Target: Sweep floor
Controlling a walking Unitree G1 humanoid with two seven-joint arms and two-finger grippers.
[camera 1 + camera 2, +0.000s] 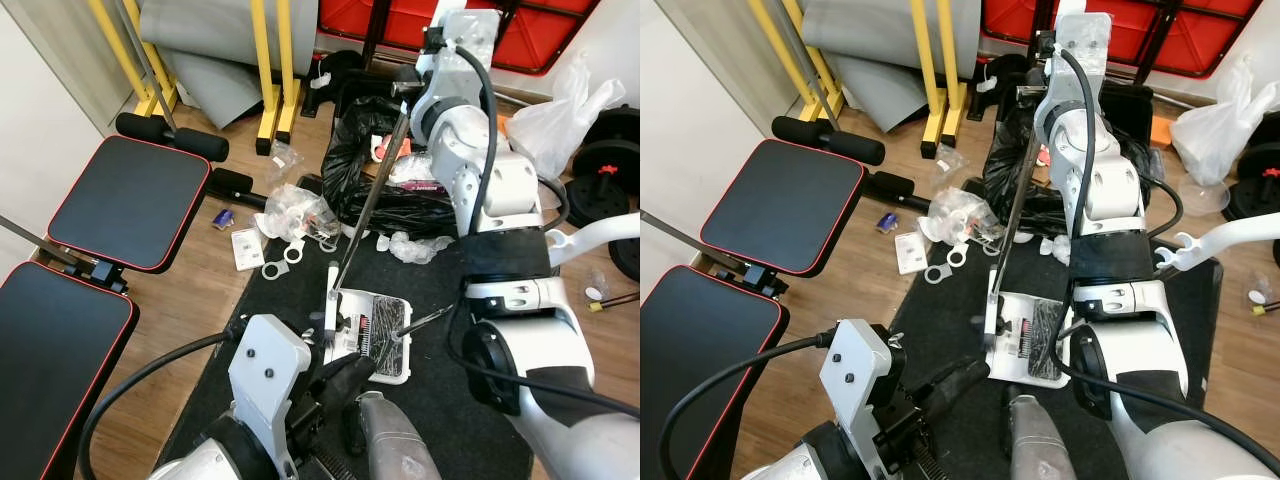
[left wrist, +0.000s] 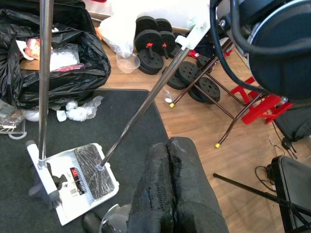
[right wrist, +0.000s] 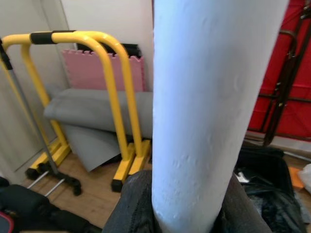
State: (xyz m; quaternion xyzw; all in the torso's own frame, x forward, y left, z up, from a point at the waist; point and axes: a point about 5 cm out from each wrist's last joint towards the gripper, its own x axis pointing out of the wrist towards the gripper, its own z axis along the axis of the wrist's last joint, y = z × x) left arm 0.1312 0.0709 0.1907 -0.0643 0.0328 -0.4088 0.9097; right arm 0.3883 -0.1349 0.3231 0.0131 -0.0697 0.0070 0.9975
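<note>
a: right wrist view has the right gripper (image 3: 187, 213) clenched round a thick white handle (image 3: 214, 97), black fingers (image 3: 133, 204) on both sides of it. that looks like the broom's top grip.

b: and the head views agree: the right arm is stretched forward and up, and the broom pole (image 1: 372, 195) slants down from it to the brush (image 1: 331, 300) on the black mat (image 1: 290, 270), right beside the white dustpan (image 1: 385, 335).

a: left gripper (image 2: 177, 170)?

b: fingers pressed together, holding nothing, hovering high over the mat and dustpan. the dustpan's own thin pole (image 2: 141, 104) leans away toward the right arm.

a: handling?

b: my guess is the broom is light and stiff, long lever though, so the brush end will swing. the smooth metal pole may slip; the fat white grip is the safer hold, with a second hold lower on the pole for control. loose plastic scraps (image 1: 295, 215) by the black bag (image 1: 370, 180) should push easily.
</note>
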